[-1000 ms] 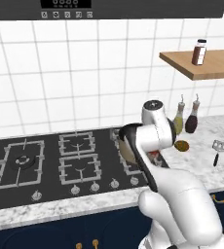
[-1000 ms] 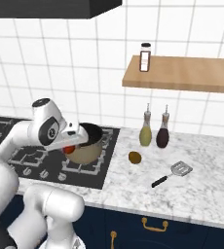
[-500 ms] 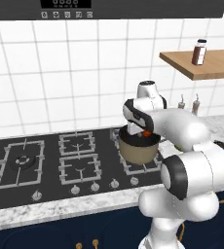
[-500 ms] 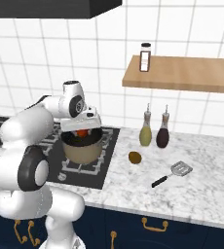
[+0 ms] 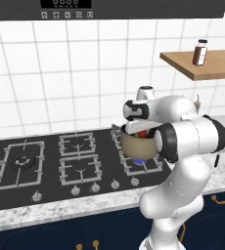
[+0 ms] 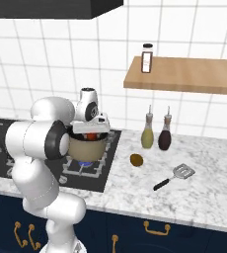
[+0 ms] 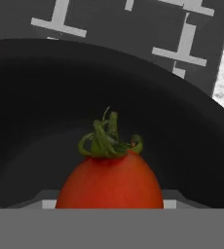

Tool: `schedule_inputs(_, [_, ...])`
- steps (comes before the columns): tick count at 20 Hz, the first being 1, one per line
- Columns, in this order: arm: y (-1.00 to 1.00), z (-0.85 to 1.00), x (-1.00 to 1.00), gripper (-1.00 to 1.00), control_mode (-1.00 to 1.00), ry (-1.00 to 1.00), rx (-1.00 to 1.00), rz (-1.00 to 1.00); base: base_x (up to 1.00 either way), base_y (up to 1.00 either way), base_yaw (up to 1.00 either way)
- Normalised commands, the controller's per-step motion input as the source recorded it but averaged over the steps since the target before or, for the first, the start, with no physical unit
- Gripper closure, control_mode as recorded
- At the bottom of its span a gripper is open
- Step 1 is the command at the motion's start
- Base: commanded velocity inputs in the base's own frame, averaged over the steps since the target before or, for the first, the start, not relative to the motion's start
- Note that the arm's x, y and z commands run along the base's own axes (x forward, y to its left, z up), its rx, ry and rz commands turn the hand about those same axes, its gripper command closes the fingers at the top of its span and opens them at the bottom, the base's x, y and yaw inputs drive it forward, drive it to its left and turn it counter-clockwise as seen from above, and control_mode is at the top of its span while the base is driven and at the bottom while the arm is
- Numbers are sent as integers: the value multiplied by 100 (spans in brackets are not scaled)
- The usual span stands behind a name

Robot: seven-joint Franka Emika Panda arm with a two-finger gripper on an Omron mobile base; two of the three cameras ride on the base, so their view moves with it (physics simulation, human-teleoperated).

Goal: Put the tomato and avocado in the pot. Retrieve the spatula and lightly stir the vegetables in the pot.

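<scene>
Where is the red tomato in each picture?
Left base view: the tomato peeks out right of centre, at the pot's mouth under the white arm.
Right base view: left of centre, just above the pot's rim.
Hand view: bottom centre, green stem up, against the pot's black inside.
Shared landmark: the pot.

Marble counter (image 6: 184, 197) carrying a black hob (image 5: 46, 168), pot (image 6: 86, 147) on the hob's right front burner, avocado (image 6: 136, 160) on the marble just beside the hob, spatula (image 6: 174, 176) further right, two bottles (image 6: 156, 133) behind, wooden shelf (image 6: 184, 74) bearing a jar (image 6: 146, 58)
</scene>
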Motion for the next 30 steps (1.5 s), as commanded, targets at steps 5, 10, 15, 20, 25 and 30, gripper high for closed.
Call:
schedule_inputs(5, [31, -33, -37, 100, -100, -4, 0, 4, 0, 0, 0])
schedule_inputs(10, [39, -34, -41, -100, -100, -1, 0, 2, 0, 0, 0])
schedule_inputs(15, [0, -20, -19, -100, -100, -5, 2, 0, 0, 0, 0])
schedule_inputs(20, [1, 7, -39, -100, -100, -21, 4, 0, 0, 0, 0])
schedule_inputs(25, [-6, 97, -90, -100, -100, -5, 0, -13, 0, 0, 0])
schedule_inputs(30, [-48, 9, -100, -100, -100, -2, 2, -17, 0, 0, 0])
